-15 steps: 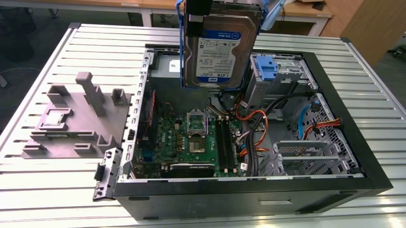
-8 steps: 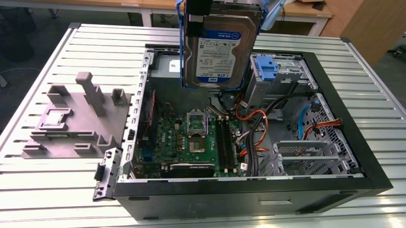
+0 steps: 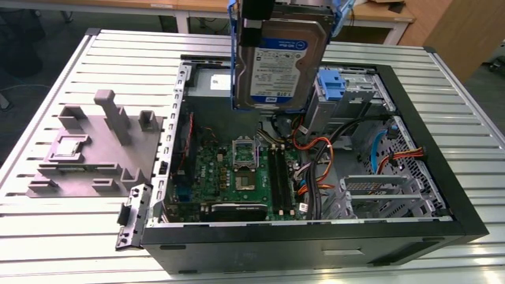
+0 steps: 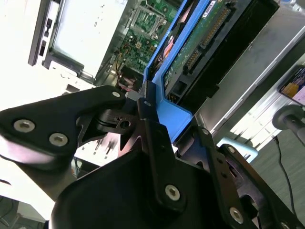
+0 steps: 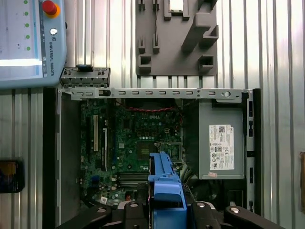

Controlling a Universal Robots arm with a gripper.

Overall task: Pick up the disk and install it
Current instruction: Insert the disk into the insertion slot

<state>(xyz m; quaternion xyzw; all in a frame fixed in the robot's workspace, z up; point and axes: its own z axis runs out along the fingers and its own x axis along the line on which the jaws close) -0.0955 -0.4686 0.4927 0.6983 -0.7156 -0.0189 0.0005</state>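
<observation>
A: Exterior view, left to right?

B: The grey plastic holder block (image 3: 94,148) stands on the slatted aluminium worktop (image 3: 71,236) at the exterior view's left. Next is the open black computer case (image 3: 316,239) with its green motherboard (image 3: 236,177). Further right is the blue plastic bracket (image 3: 332,86), fixed to the metal drive bay (image 3: 361,89).

A: Where is the task's thing?

B: The flat silver rectangular disk (image 3: 280,62) with the white-and-blue label hangs upright in the air above the case. It is apart from the motherboard and not seated in the bay.

A: Grip?

B: The black gripper (image 5: 167,206) has its fingers (image 4: 148,126) clamped on the end of the disk's blue plastic carrier (image 5: 167,183), one on each side.

A: Handling?

B: My judgement is that it is stiff, dense and heavy for its size. The plastic frame may flex, and the bare circuit board and connector pins look fragile. The carrier edges are the safest place to hold it, not the faces.
</observation>
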